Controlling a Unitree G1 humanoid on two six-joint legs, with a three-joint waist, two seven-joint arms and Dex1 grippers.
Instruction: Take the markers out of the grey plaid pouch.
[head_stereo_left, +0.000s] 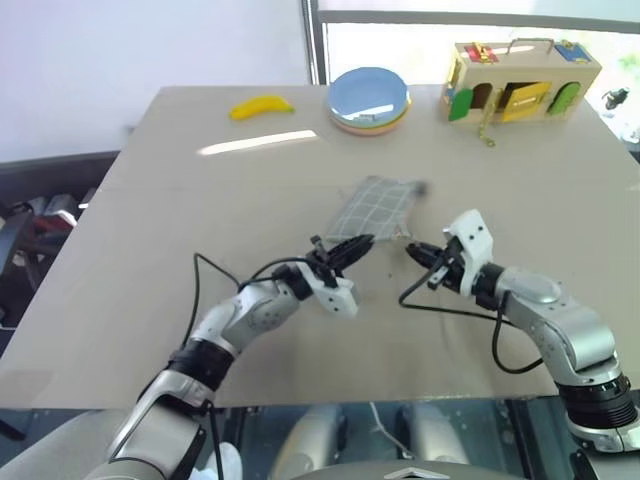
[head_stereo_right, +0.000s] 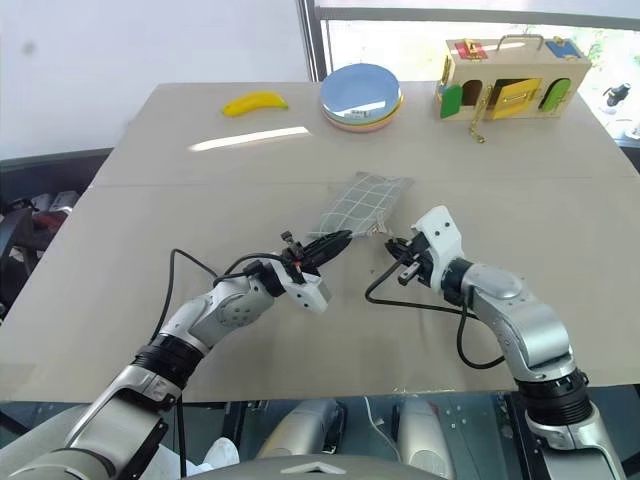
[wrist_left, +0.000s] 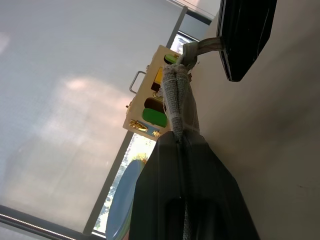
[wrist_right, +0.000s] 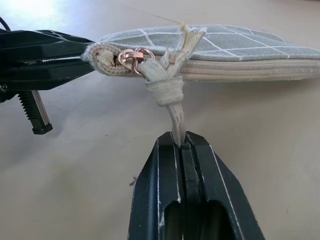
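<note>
Both hands pinch the grey plaid pouch, set to unzip it.

Head view: low in frame, the left hand (head_stereo_left: 350, 247) is clamped on the pouch's (head_stereo_left: 375, 205) near corner, likely anchoring it, at mid-frame on the table (head_stereo_left: 150, 200). Left wrist view: its closed fingers (wrist_left: 185, 200) grip the fabric edge. Right wrist view: the right hand (wrist_right: 182, 142) is closed on the zipper pull cord (wrist_right: 167, 87); the zip looks shut, no markers visible.
</note>
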